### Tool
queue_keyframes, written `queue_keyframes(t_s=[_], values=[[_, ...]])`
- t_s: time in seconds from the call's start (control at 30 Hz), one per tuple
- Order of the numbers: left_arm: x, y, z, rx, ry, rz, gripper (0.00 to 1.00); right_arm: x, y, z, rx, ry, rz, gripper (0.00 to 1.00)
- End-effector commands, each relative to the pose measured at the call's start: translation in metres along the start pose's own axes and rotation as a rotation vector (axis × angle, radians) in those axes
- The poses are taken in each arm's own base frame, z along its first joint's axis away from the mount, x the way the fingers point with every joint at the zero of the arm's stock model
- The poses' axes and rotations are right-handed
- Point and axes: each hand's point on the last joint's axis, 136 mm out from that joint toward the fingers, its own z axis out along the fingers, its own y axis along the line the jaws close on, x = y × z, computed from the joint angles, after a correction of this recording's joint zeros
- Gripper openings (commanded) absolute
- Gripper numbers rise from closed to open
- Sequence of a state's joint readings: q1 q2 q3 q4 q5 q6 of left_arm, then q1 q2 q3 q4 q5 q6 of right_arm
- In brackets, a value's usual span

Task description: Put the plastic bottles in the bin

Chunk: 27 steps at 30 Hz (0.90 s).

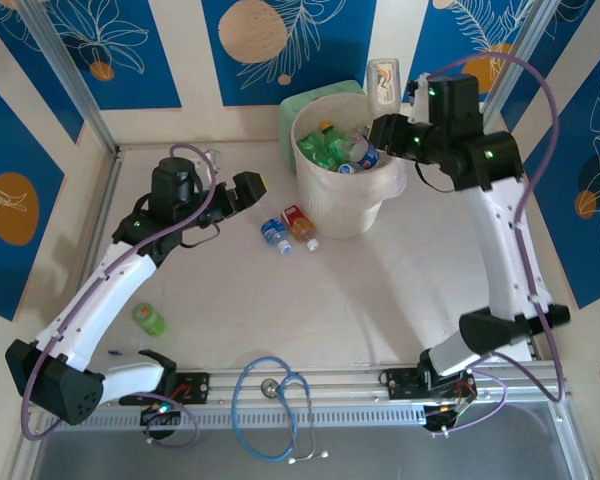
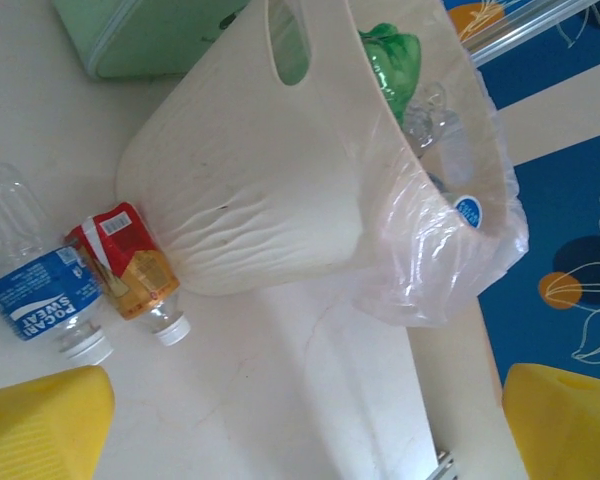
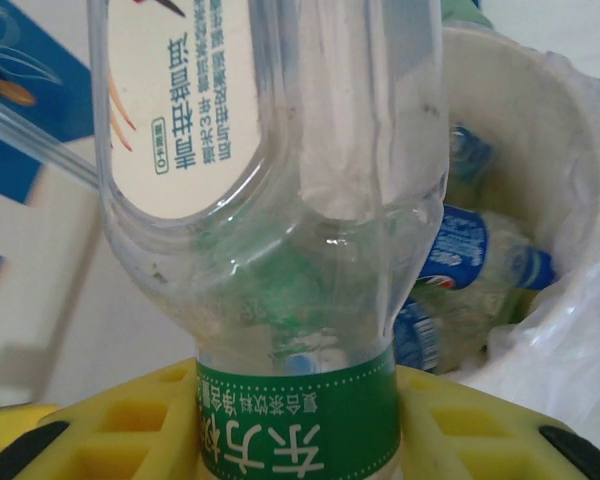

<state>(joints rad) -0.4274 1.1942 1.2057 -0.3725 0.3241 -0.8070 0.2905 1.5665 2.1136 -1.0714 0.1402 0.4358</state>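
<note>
Blue-tubed stethoscope [image 1: 269, 386] at near edge, pale green box [image 1: 288, 112] farther back

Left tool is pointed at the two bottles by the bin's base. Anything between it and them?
Nothing visible. The left tool is open, and bare table is all that lies between it and the blue-labelled bottle and red-labelled bottle. The bin stands right behind them, so watch the far side.

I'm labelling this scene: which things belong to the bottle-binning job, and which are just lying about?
Job: bin; bottles inside it; clear bottle held by right gripper; blue-labelled bottle, red-labelled bottle, green bottle on the table.
Lying about: stethoscope; pale green box behind the bin.
</note>
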Motion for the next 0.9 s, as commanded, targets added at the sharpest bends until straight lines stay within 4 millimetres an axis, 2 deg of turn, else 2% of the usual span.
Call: queue_keyframes(t_s=[0.0,0.23,0.3,0.37,0.4,0.5,0.7,0.87], values=[[-0.005,-0.003,-0.007,-0.016,-0.021,0.049,0.98,0.001,-0.02,0.017,0.106,0.046,-0.084,0.22],[0.002,0.011,0.002,-0.057,0.003,0.036,0.96,0.001,-0.044,0.056,0.211,0.102,-0.111,0.24],[0.003,0.015,0.004,-0.072,0.005,0.035,0.96,0.0,-0.05,0.062,0.232,0.115,-0.108,0.32],[0.004,0.02,0.005,-0.088,0.011,0.033,0.95,0.001,-0.056,0.067,0.255,0.123,-0.114,0.51],[0.004,0.021,0.006,-0.093,0.012,0.031,0.95,0.0,-0.059,0.068,0.275,0.122,-0.113,0.55],[0.005,0.023,0.007,-0.101,0.015,0.03,0.95,-0.005,-0.065,0.064,0.314,0.108,-0.105,0.61],[0.005,0.035,0.008,-0.165,0.016,0.022,0.96,-0.014,-0.05,0.039,0.271,0.049,-0.1,0.64],[0.004,0.069,0.007,-0.333,-0.003,-0.033,0.98,-0.004,-0.025,0.006,0.216,0.013,-0.113,0.62]])
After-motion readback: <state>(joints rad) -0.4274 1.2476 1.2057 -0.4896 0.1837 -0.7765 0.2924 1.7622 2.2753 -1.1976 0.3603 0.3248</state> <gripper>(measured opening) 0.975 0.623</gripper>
